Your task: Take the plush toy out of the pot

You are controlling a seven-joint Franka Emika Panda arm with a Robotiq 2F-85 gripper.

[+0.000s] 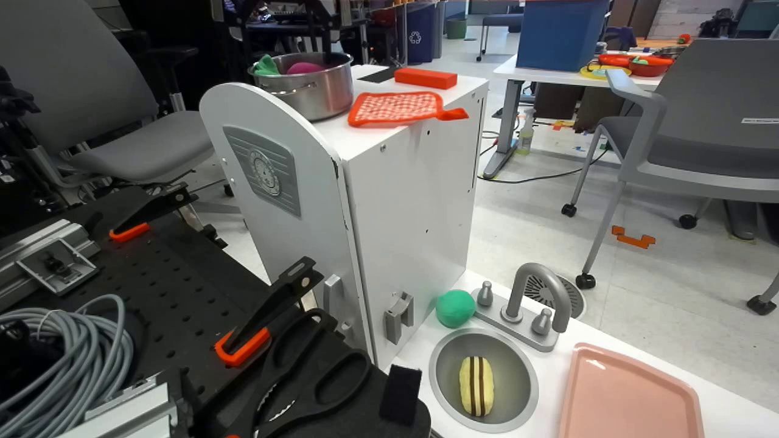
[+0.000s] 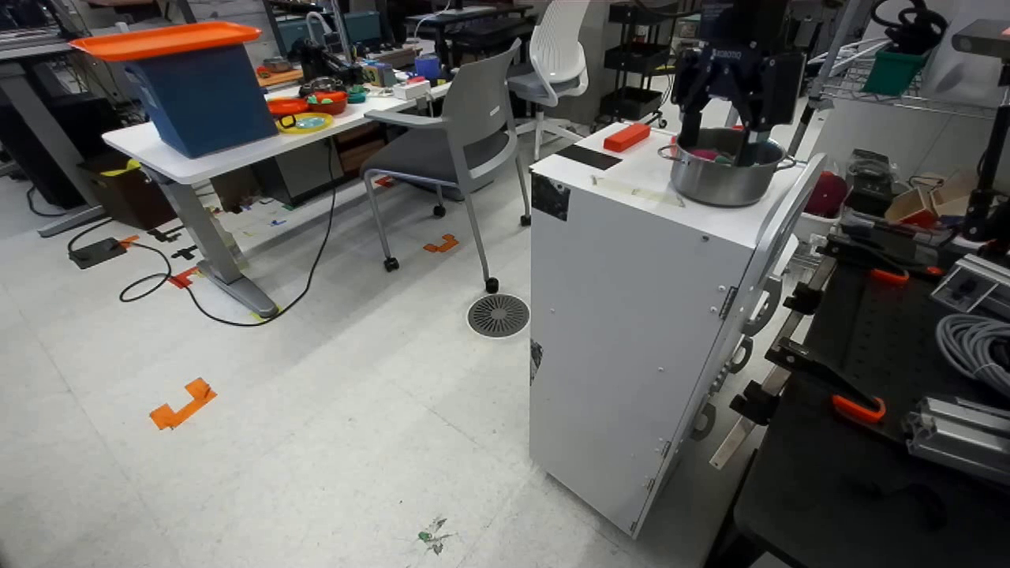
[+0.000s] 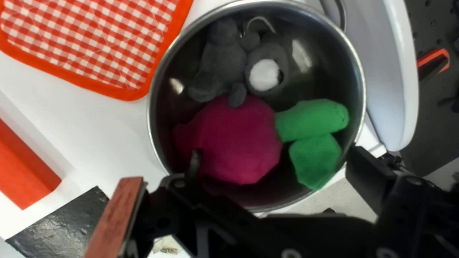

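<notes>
1. The arm's wrist end (image 2: pixel 743 22) hangs directly above the pot (image 2: pixel 722 185), upright, and the arm above it is cut off by the upper edge in both exterior views.
2. The pincer (image 2: pixel 718 152) points straight down at the pot's mouth, its body standing clear above the rim.
3. Its two fingers (image 2: pixel 744 150) are spread wide apart: in the wrist view one tip shows over the inside of the pot, while the other finger covers part of the rim. How deep either one reaches cannot be told.
4. The plush toy (image 3: pixel 235 141) lies inside the pot, its magenta body to one side and its green part stretching toward the rim; whether a finger touches it is unclear.
5. A grey stuffed figure (image 3: pixel 222 61) lies in the pot as well, one limb over the magenta body.
6. The pot stands on top of a white cabinet (image 2: pixel 623 331), with a checkered potholder (image 3: pixel 89 43) just beside it and a red block (image 1: pixel 425 78) farther away from it.
7. Well below the pot, a green ball (image 1: pixel 455 308) rests next to a sink (image 1: pixel 517 383).
</notes>
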